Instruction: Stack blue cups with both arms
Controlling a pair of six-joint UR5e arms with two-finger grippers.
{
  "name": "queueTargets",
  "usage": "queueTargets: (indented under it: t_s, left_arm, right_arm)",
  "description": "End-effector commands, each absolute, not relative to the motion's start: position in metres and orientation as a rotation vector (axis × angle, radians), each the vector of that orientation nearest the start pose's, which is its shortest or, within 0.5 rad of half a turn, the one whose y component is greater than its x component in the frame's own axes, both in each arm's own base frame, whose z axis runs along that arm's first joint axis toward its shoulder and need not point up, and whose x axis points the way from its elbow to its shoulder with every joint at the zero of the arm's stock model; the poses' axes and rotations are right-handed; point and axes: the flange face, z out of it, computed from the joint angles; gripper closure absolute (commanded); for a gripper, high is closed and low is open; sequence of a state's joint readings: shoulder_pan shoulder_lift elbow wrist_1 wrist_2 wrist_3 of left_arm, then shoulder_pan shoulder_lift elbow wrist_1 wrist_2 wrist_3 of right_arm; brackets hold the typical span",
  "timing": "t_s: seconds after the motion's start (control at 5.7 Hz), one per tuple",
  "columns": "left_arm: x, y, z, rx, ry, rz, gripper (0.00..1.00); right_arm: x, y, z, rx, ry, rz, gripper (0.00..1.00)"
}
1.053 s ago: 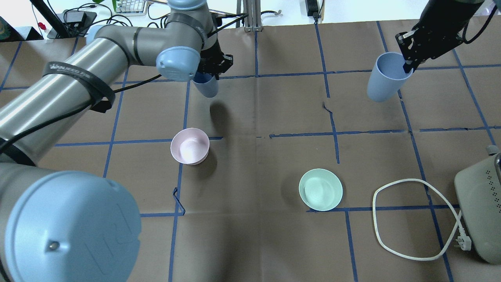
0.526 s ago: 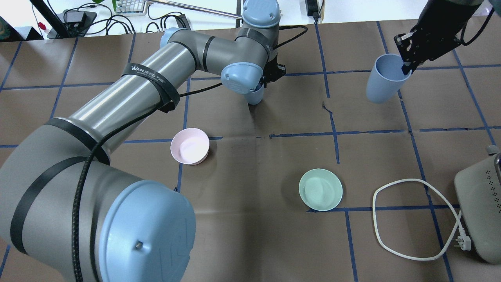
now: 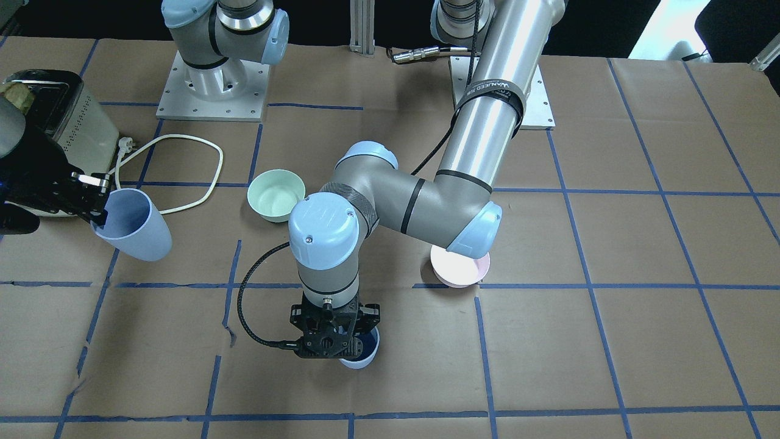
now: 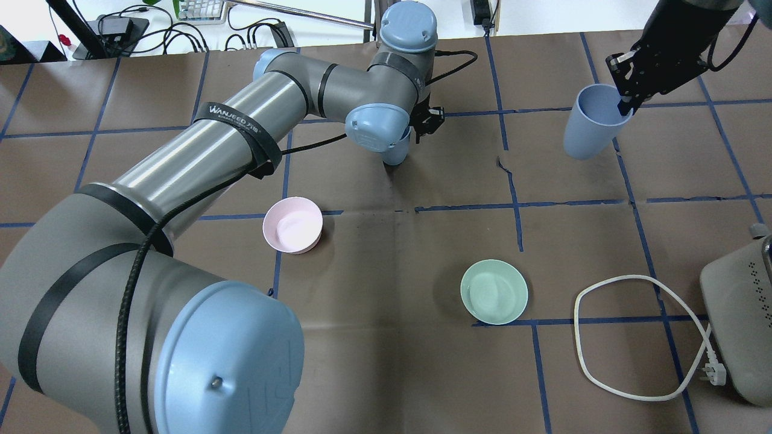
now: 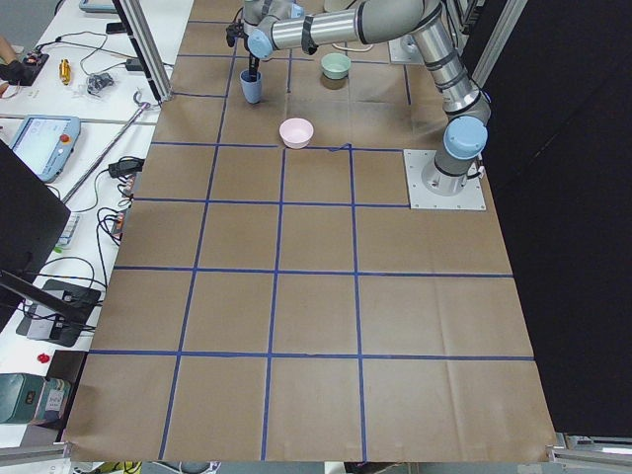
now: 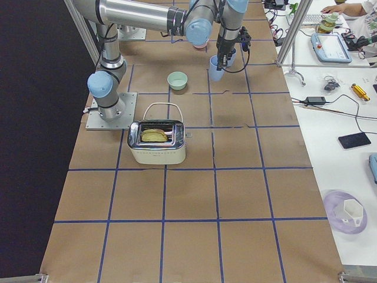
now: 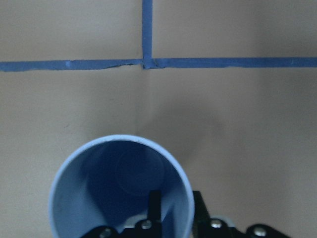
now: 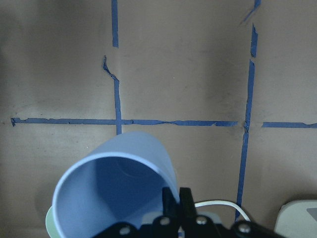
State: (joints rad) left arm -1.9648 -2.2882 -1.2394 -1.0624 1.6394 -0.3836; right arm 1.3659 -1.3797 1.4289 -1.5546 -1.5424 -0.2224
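One blue cup [image 4: 396, 150] is upright at my left gripper [image 4: 422, 122], low at the table's far middle. I cannot tell whether it touches the paper. In the left wrist view, one finger [image 7: 154, 206] is inside the cup [image 7: 99, 193] and the other is outside its rim, and my left gripper [image 7: 176, 201] is opening to let go of the wall. In the front view the cup [image 3: 364, 356] is under that gripper [image 3: 335, 341]. My right gripper [image 4: 626, 103] is shut on the rim of the second blue cup [image 4: 586, 129], held tilted in the air at the far right [image 3: 131, 225] [image 8: 114, 193].
A pink bowl [image 4: 292, 225] sits left of centre and a mint-green bowl [image 4: 494, 292] right of centre. A toaster [image 4: 739, 325] with a looped white cord [image 4: 603, 289] stands at the near right edge. My left arm's long link [image 4: 211, 150] crosses the left half.
My left arm has swung to the right with its cup, from the far left to the far middle, and lowered it. The right gripper and its cup have barely moved.
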Motion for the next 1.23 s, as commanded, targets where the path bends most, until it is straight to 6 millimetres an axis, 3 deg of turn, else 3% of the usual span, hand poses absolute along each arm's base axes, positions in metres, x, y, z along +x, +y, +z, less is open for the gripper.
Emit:
queueTargets:
  t_s: [0.0, 0.18, 0.35, 0.53, 0.7, 1.05]
  left_arm:
    - [-0.392, -0.63, 0.282, 0.004, 3.114, -0.189, 0.0]
    - [-0.359, -0.616, 0.313, 0.033, 3.106, -0.164, 0.0]
    - [-0.312, -0.594, 0.345, 0.131, 3.1, -0.152, 0.0]
    - [-0.269, -0.561, 0.373, 0.16, 3.091, -0.129, 0.0]
    - [-0.238, -0.53, 0.397, 0.195, 3.093, -0.1, 0.0]
    - [-0.224, -0.49, 0.452, 0.264, 3.127, -0.104, 0.0]
  right_arm:
    - [0.019, -0.592, 0.455, -0.013, 3.095, 0.034, 0.93]
    - [0.029, -0.606, 0.46, 0.065, 3.054, -0.015, 0.93]
    - [0.053, -0.624, 0.457, 0.033, 3.058, -0.026, 0.93]
    - [0.095, -0.638, 0.461, 0.064, 3.067, -0.05, 0.93]
    - [0.131, -0.647, 0.452, 0.111, 3.064, -0.033, 0.93]
    - [0.241, -0.644, 0.429, 0.224, 3.043, -0.081, 0.93]
